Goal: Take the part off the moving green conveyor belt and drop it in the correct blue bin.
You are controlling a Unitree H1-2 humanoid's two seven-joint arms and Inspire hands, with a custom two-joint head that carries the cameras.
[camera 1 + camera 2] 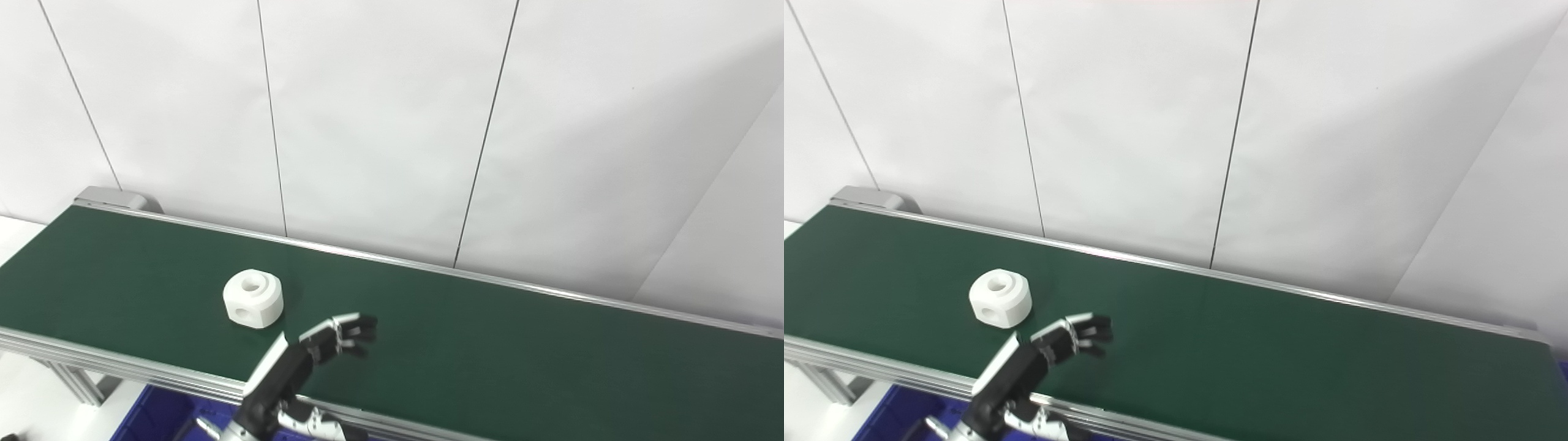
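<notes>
On the green conveyor belt [490, 343], toward its left end and nearer the front rail than the back one, sits the white part [253, 298], a squat rounded block with a round hole in its top face and another in the side facing the camera. It has no real long axis; it is about as wide as it is deep, so the approach angle should matter little. Only one hand [334, 340] is in view, on an arm coming up from the bottom edge left of centre, so I take it for the left hand. It hovers over the belt's front part, holding nothing, fingers apart and curled loosely forward. The part lies to the left of this hand and a little farther back, near but not touching, with bare belt between them. The coming move turns on that gap: the hand likely has to shift left and slightly away from the robot to close around the block, allowing for belt travel, whose direction cannot be read here. The right hand is out of sight. A blue bin [160, 416] shows under the belt's front rail at the bottom left. No brand, label or writing is readable anywhere.
</notes>
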